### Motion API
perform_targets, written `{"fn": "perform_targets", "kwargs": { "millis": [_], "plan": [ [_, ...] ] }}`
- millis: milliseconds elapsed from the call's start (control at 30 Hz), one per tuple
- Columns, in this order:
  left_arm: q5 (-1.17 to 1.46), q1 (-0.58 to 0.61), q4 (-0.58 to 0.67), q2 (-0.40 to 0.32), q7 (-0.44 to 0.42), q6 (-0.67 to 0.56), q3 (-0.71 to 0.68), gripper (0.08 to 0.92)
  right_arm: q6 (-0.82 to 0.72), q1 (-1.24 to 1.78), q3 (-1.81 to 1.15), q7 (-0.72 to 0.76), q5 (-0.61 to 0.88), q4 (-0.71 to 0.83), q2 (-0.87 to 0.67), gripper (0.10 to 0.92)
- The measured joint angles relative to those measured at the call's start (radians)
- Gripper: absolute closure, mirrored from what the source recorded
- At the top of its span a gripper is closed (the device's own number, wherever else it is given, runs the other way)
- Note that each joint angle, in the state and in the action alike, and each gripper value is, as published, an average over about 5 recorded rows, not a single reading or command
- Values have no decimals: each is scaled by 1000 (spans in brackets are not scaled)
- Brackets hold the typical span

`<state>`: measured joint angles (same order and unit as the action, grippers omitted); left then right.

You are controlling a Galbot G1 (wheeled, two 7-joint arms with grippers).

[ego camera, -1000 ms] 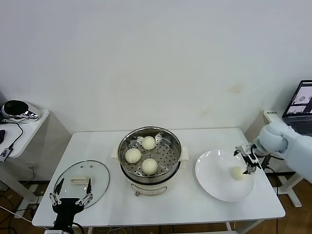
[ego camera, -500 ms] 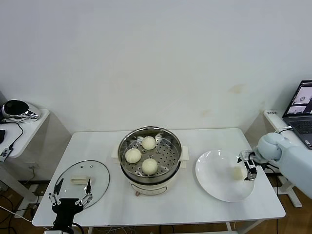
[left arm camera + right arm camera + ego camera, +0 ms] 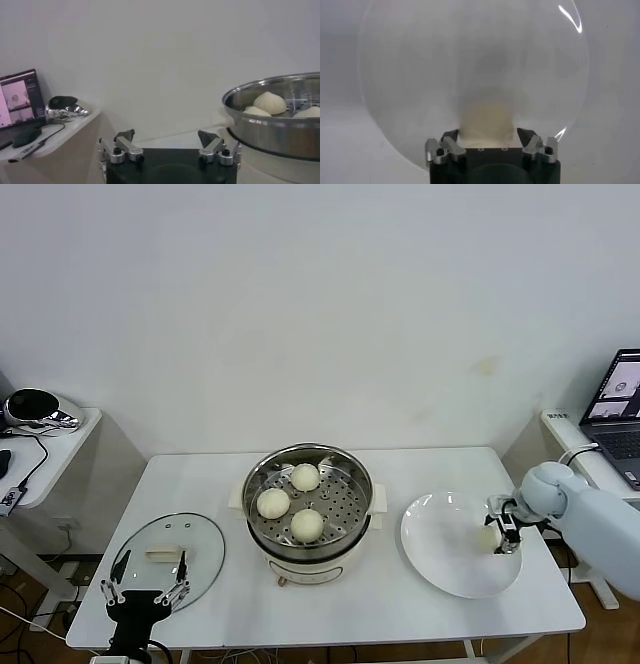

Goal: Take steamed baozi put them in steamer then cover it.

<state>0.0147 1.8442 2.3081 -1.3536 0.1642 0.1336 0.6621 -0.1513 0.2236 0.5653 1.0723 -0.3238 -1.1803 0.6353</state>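
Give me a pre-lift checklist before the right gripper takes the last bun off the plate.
1. Last pale cream bun between the right gripper fingers: ok.
2. Jaws shut on it: not ok, they stand open around it.
3. Bun on the flat white plate: ok.
4. Free tray space in the round stainless steamer beside three buns: ok.
5. Clear glass lid off the pot: ok.
6. Left gripper parked clear: ok.

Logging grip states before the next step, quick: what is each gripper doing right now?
Left gripper: open, empty, hovering by the cover.
Right gripper: fingers around the last baozi on the plate; not shut yet.
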Motion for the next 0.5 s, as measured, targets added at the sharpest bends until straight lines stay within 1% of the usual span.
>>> {"fn": "perform_targets", "kwargs": {
  "millis": [233, 500],
  "plan": [
    [1, 1, 2, 1, 0, 0, 1, 177, -6, -8, 3, 10, 9, -9, -11, 452],
    [0, -6, -5, 3, 1, -1, -3, 177, -35, -130, 102, 21, 90, -80, -61, 472]
  ]
}}
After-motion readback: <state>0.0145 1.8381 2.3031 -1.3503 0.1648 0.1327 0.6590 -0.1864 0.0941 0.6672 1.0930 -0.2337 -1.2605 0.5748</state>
